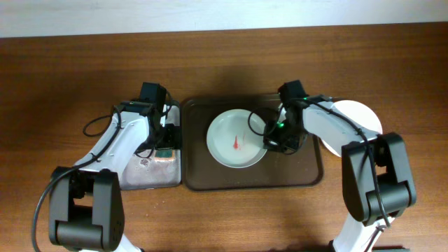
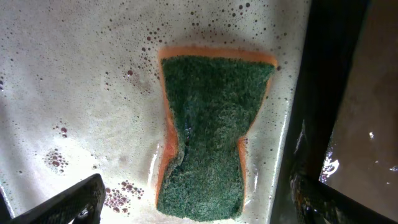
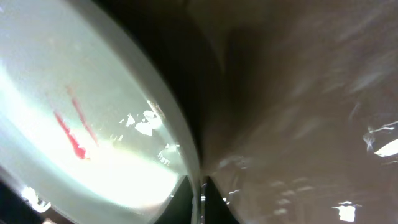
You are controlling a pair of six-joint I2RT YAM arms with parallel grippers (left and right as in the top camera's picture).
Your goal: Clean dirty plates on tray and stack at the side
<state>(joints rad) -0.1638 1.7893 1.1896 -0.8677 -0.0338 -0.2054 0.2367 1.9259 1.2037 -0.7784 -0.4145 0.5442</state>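
A pale mint-white plate (image 1: pixel 231 140) with a red sauce smear lies on the dark brown tray (image 1: pixel 294 175). My right gripper (image 1: pixel 271 140) is shut on the plate's right rim. In the right wrist view the rim (image 3: pixel 180 140) runs between the fingertips (image 3: pixel 200 196), with the red smear to the left and the tray (image 3: pixel 298 124) to the right. A white plate (image 1: pixel 360 115) lies on the table right of the tray, partly hidden by my right arm. My left gripper (image 1: pixel 164 143) is open above the sponge; its fingers (image 2: pixel 199 208) straddle the sponge's near end.
A green sponge with orange edges (image 2: pixel 211 137) lies in soapy water in the smaller grey metal tray (image 1: pixel 143 175), left of the brown tray. The metal tray's rim and the brown tray's dark edge (image 2: pixel 329 93) are side by side.
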